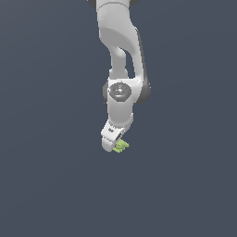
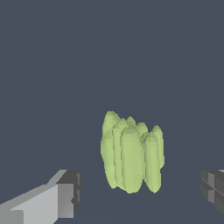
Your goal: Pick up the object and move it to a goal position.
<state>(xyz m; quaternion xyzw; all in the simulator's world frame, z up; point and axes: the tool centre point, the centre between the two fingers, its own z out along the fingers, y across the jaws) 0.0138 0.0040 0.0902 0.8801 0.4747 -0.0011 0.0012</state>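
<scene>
White arm (image 1: 121,69) hangs down, fingers (image 2: 65,194) flanking the object (image 2: 131,153).

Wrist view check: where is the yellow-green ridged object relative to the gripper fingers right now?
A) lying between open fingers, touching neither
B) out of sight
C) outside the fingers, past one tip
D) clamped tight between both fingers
A: in the wrist view the yellow-green ridged object lies in the gap of the open gripper, with bare floor showing between it and each finger.
</scene>
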